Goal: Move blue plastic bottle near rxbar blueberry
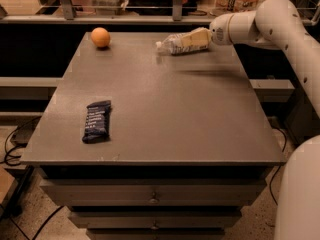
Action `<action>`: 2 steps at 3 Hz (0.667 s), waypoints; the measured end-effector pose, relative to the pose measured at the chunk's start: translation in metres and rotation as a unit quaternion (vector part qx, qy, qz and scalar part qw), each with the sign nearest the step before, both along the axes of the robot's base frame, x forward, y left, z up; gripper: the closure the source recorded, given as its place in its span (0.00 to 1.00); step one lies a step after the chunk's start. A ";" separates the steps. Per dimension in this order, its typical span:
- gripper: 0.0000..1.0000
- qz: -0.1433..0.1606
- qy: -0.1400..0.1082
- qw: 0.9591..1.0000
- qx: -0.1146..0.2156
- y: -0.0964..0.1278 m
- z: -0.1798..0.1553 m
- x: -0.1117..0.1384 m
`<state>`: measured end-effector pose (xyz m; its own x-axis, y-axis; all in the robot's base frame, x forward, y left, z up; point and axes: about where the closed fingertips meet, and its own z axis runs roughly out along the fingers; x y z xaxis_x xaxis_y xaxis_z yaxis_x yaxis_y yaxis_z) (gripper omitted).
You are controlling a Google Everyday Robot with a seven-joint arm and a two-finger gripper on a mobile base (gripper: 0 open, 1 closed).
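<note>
With the blue plastic bottle (169, 45) not clamped in the gripper (194, 39), I judge it still on the surface (165, 129), so pickup isn't done. The rxbar blueberry (97, 120) lies well apart, nearer the camera and left of the gripper; pickup, carry and set-down are left.

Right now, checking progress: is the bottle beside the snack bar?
No, the blue plastic bottle lies far right; rxbar blueberry lies near left.

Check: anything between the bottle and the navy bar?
Nothing visible. The small clear plastic bottle lies on the table's far right; the navy-wrapped snack bar lies near left, bare grey tabletop between. Round orange fruit sits far left, off that line.
</note>
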<state>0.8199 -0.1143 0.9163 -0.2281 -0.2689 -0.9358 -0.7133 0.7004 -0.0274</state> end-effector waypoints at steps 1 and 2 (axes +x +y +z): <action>0.00 0.000 0.000 1.000 0.000 0.000 0.000 0.000; 0.00 -0.006 -0.001 1.000 -0.003 0.000 -0.008 0.008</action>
